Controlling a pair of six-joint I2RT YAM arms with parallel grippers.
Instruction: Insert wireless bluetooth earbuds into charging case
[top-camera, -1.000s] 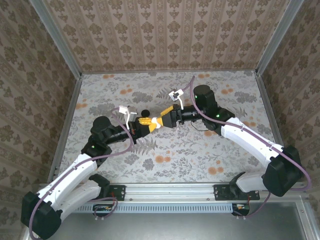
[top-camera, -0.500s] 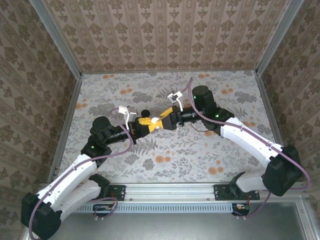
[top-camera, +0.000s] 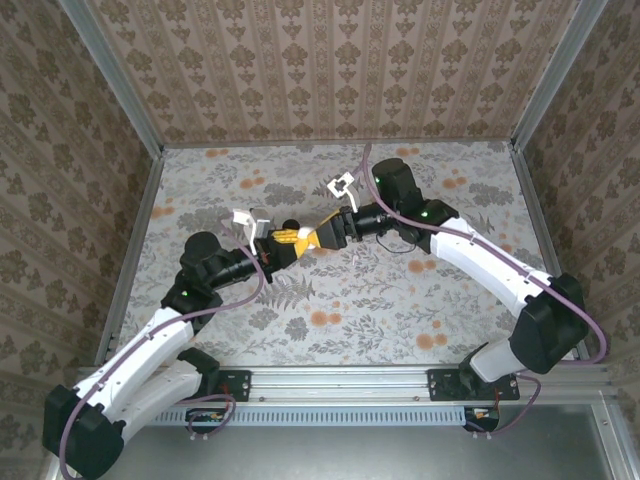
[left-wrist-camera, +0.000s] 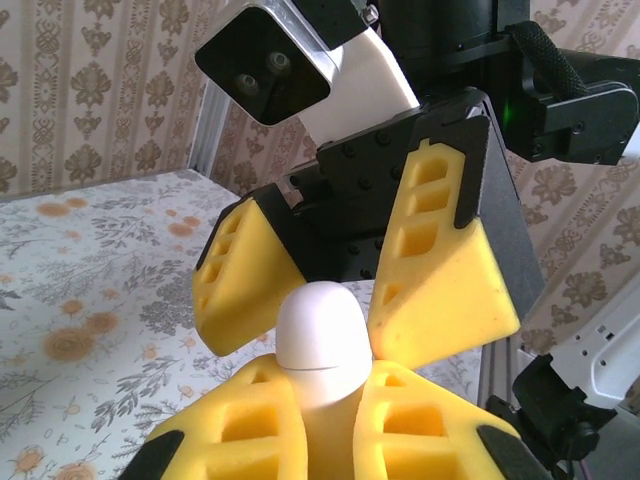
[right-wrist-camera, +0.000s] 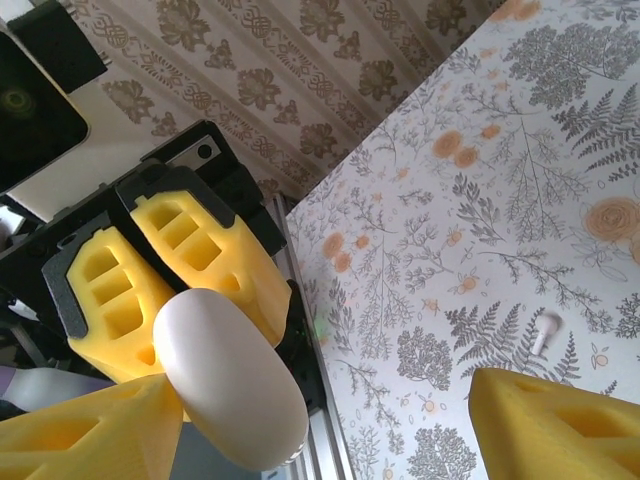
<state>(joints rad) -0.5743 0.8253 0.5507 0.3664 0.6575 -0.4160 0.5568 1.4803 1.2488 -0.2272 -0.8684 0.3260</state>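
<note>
fingers (left-wrist-camera: 420, 425) of the left gripper (left-wrist-camera: 330, 390) are squeezed tight on the charging case (left-wrist-camera: 322, 335). the case is white, smooth and round like an egg. its round top sticks up out of the yellow pads, and its lower part is hidden between them. it is up in the air over the table (top-camera: 400, 310), in the middle, where the two arms meet.

the right gripper (right-wrist-camera: 325, 390) faces the left one, nose to nose. its yellow fingers (left-wrist-camera: 440, 270) are spread wide, one on each side of the case's top. they look like they do not touch it, and they hold nothing.

in the right wrist view a small white piece (right-wrist-camera: 545, 332) with a thin stem lies flat on the flowery table, well apart from the case. it may be an earbud, but it is too small to be sure.

from above, a thin dark cable loops out from the right arm. a small round black thing (top-camera: 291, 227) sits just behind the two grippers. i cannot tell what it is.
</note>
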